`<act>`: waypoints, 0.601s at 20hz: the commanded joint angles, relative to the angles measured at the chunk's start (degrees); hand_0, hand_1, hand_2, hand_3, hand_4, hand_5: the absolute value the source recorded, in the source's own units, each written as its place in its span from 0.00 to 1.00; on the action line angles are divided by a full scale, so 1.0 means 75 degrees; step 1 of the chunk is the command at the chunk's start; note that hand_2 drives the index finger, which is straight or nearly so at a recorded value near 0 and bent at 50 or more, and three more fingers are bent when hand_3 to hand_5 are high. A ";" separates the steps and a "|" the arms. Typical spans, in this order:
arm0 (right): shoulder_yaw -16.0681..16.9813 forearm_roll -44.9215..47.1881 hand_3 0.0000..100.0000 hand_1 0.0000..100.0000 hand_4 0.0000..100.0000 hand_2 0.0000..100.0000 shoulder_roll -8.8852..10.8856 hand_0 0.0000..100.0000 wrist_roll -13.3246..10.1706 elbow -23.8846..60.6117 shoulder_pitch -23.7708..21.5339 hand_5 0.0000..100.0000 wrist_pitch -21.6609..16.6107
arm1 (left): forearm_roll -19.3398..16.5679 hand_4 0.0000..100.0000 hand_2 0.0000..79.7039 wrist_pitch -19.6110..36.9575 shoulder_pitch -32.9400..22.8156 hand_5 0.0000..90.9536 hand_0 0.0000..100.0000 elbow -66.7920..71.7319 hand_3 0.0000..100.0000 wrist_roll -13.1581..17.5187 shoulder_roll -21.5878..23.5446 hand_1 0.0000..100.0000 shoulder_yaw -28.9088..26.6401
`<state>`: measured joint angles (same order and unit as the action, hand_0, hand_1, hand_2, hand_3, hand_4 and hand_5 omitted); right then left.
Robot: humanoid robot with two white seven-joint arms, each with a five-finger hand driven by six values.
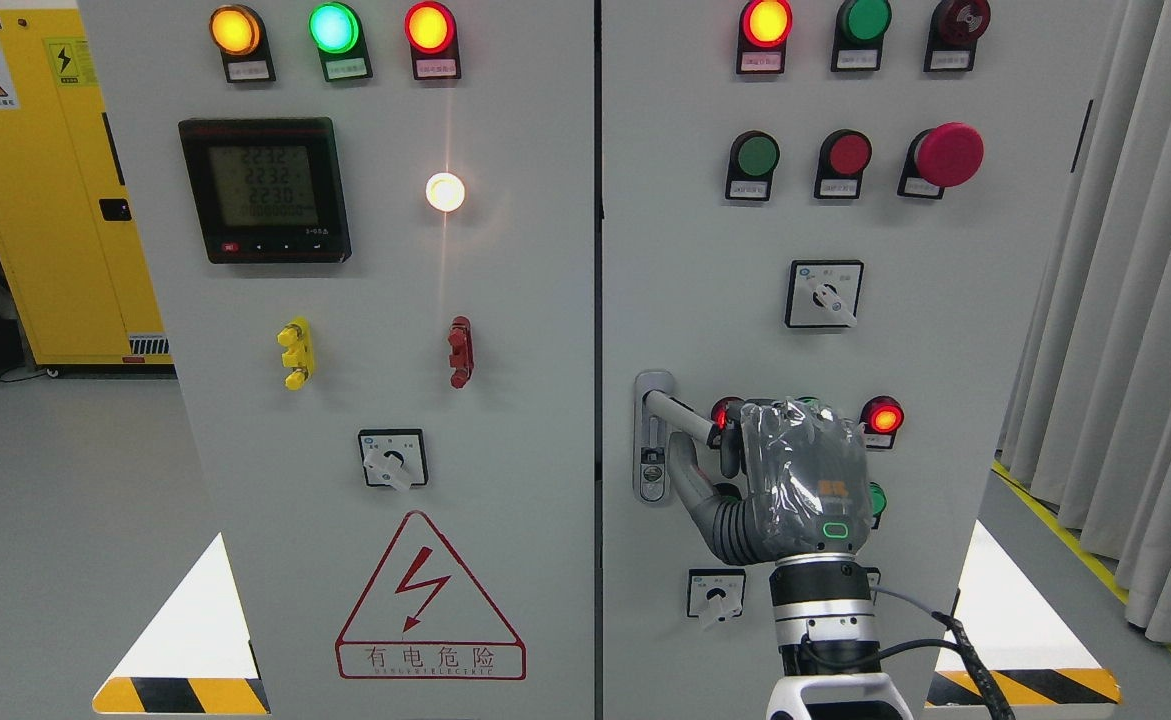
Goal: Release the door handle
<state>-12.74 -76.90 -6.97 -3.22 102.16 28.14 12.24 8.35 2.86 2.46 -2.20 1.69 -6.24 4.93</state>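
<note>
The right hand (pixel 795 480), its arm entering from the bottom edge right of centre, was raised against the right cabinet door (pixel 795 300) with its back to the camera. Its fingers curled over the lever of the door handle (pixel 667 408) and its thumb (pixel 685 480) reached up beneath, so the hand was grasping the lever. The handle sat on its metal lock plate (pixel 652 470) at the door's left edge, lever pointing right, below the rotary selector switch (pixel 823 294) and left of a lit red indicator (pixel 883 417).

Right hand (pixel 795 480) raised upright, fingers curled, thumb extended left
</note>
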 commanded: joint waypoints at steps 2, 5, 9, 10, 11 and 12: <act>0.0012 0.0000 1.00 0.48 0.99 0.92 0.0004 0.50 0.0019 0.0019 0.0021 1.00 -0.0003 | 0.0000 0.00 0.00 0.0006 0.0000 0.00 0.12 0.0000 0.00 -0.0003 0.0000 0.56 -0.0001; 0.0012 0.0000 1.00 0.48 0.99 0.92 0.0004 0.50 0.0019 0.0019 0.0033 1.00 -0.0003 | 0.0000 0.00 0.00 0.0006 0.0000 0.00 0.12 0.0000 0.00 -0.0003 0.0000 0.56 -0.0001; 0.0012 0.0000 1.00 0.48 0.99 0.92 0.0027 0.48 0.0019 0.0019 0.0045 1.00 -0.0003 | 0.0000 0.00 0.00 0.0006 0.0000 0.00 0.12 0.0000 0.00 -0.0003 0.0000 0.56 -0.0001; 0.0012 0.0000 1.00 0.48 0.99 0.92 0.0027 0.48 0.0019 0.0019 0.0045 1.00 -0.0003 | 0.0000 0.00 0.00 0.0006 0.0000 0.00 0.12 0.0000 0.00 -0.0003 0.0000 0.56 -0.0001; 0.0012 0.0000 1.00 0.48 0.99 0.92 0.0027 0.48 0.0019 0.0019 0.0045 1.00 -0.0003 | 0.0000 0.00 0.00 0.0006 0.0000 0.00 0.12 0.0000 0.00 -0.0003 0.0000 0.56 0.0011; 0.0012 0.0000 1.00 0.49 0.99 0.92 0.0027 0.47 0.0019 0.0019 0.0045 1.00 -0.0003 | 0.0000 0.00 0.00 0.0006 0.0000 0.00 0.12 0.0000 0.00 -0.0003 0.0000 0.56 -0.0001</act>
<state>-12.69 -76.90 -6.88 -3.09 102.26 28.43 12.24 8.35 2.86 2.46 -2.20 1.69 -6.24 4.93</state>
